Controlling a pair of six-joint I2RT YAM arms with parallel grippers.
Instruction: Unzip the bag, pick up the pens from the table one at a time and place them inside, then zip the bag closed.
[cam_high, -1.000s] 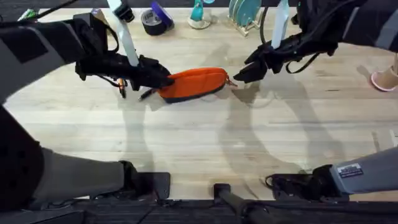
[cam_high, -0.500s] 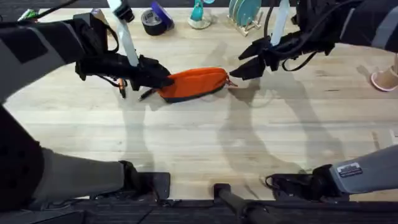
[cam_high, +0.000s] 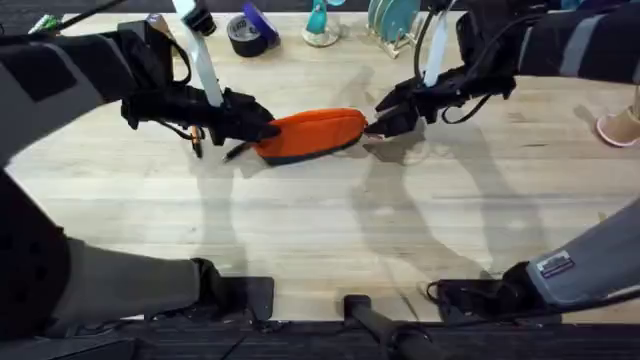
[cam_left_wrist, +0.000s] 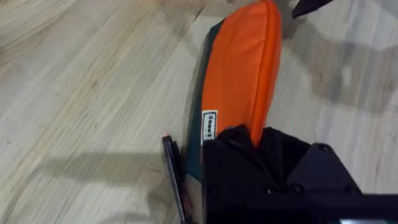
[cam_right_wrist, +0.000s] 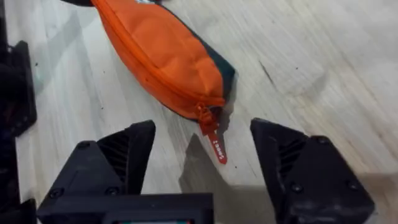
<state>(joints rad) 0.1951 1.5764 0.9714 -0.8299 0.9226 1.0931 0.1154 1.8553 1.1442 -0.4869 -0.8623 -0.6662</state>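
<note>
Orange pencil pouch (cam_high: 310, 133) lies on the counter (cam_high: 320, 230) toward its far edge, about midway along it, long axis running across, navy underside showing along the near side. Zipper shut; slider and red pull tab (cam_right_wrist: 217, 149) at the pouch's right end, tab sticking out above the wood.

Left gripper (cam_high: 262, 130) sits at the pouch's left end. In the left wrist view its black body covers that end of the pouch (cam_left_wrist: 239, 87); looks clamped on the fabric, the fingers shut.

Right gripper (cam_high: 385, 120) is just off the pouch's right end, fingers (cam_right_wrist: 134, 149) spread wide, holding nothing. In the right wrist view the pull tab lies between the two fingers, not touching either.

Two pens on the counter just left of the pouch, partly under the left arm: a dark pen (cam_high: 236, 151) angled beside the pouch's left end, touching or nearly so, and a dark-tipped orange pen (cam_high: 196, 140) a bit further left. Left wrist view shows the dark pen (cam_left_wrist: 173, 171) alongside the pouch's navy edge.

Tape roll (cam_high: 248, 34) near the far edge, well apart from the pouch.
</note>
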